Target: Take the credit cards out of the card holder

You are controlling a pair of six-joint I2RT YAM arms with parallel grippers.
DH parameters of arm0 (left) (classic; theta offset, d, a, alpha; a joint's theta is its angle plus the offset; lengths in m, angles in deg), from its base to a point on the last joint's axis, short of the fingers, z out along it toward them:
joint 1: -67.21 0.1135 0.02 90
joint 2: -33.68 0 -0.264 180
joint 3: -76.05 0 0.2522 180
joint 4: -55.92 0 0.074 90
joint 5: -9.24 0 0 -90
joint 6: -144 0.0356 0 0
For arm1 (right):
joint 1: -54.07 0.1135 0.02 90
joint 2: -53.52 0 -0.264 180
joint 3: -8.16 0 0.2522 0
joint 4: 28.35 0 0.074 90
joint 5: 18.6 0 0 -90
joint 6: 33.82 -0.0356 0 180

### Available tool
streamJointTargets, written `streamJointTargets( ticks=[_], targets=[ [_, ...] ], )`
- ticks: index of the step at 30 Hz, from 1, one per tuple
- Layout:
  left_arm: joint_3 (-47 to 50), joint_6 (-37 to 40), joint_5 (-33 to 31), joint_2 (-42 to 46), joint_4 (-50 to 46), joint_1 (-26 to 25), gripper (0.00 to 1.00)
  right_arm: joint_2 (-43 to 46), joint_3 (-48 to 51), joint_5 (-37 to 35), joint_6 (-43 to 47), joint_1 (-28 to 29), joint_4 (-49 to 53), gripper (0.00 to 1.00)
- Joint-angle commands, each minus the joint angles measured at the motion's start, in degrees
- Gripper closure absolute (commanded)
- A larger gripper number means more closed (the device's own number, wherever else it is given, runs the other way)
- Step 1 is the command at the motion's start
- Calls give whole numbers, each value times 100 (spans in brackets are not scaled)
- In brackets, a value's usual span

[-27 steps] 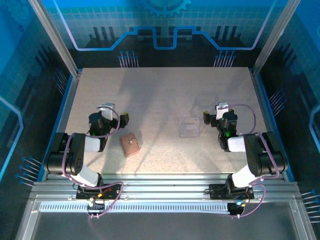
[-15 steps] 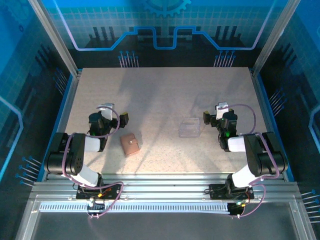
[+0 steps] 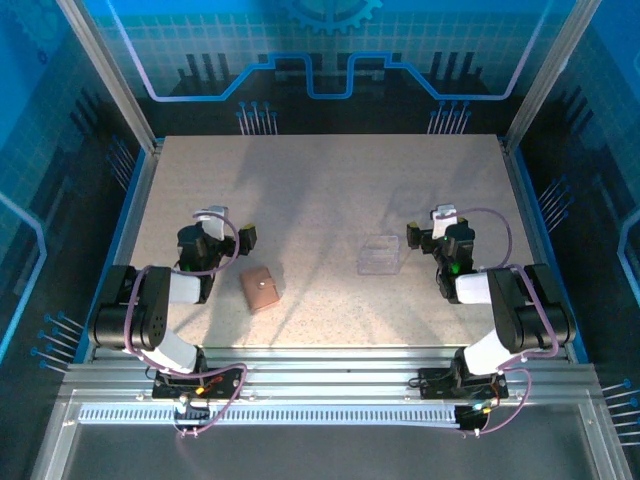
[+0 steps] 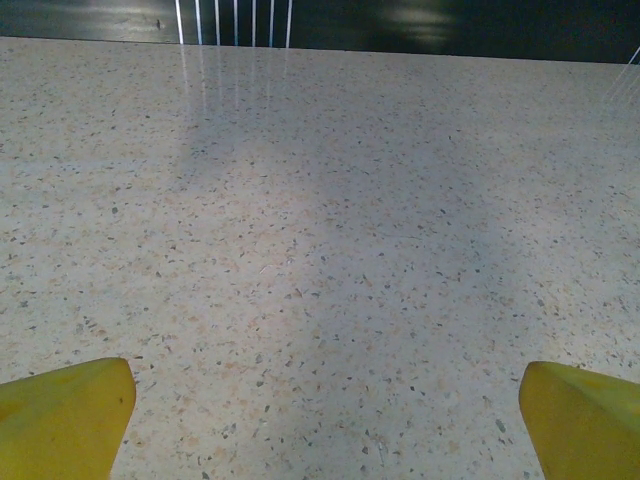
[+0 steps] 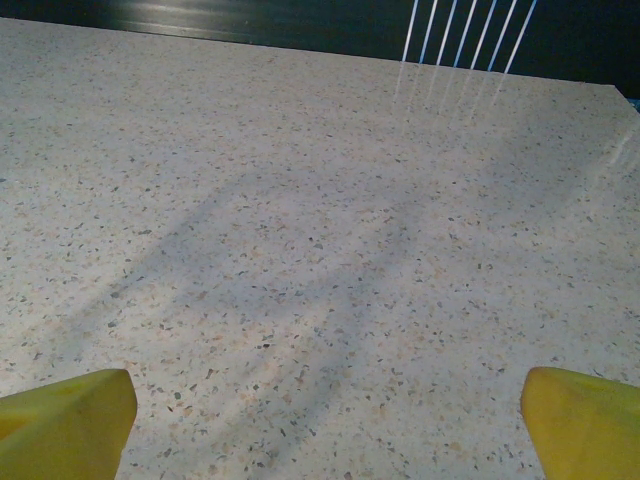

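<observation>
The card holder (image 3: 261, 289) is a small tan-brown wallet with a tiny snap dot, lying folded shut on the speckled table (image 3: 320, 190) near the front left. The credit cards are hidden. My left gripper (image 3: 228, 228) hovers just behind and to the left of the card holder, open and apart from it. My right gripper (image 3: 430, 226) is open at the right, beside a clear plastic box (image 3: 379, 254). In the left wrist view the gripper (image 4: 325, 420) has yellow fingertips (image 4: 70, 415) far apart over bare table. The right gripper (image 5: 325, 425) looks the same, with yellow fingertips (image 5: 70, 420) wide apart.
The clear plastic box sits right of centre, between the card holder and the right gripper. Metal frame posts (image 3: 110, 75) and blue side walls (image 3: 128, 215) bound the table. The far half of the tabletop is bare speckled stone.
</observation>
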Motion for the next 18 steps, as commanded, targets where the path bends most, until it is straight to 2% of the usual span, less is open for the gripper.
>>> streamJointTargets(
  ticks=[1,18],
  targets=[
    [-46,17,-73,-13,56,0,0,-34,-10,-107,2,56,-248,0],
    [-17,17,-187,-13,119,-46,1,-26,-15,-53,-55,-13,-217,0]
  ],
)
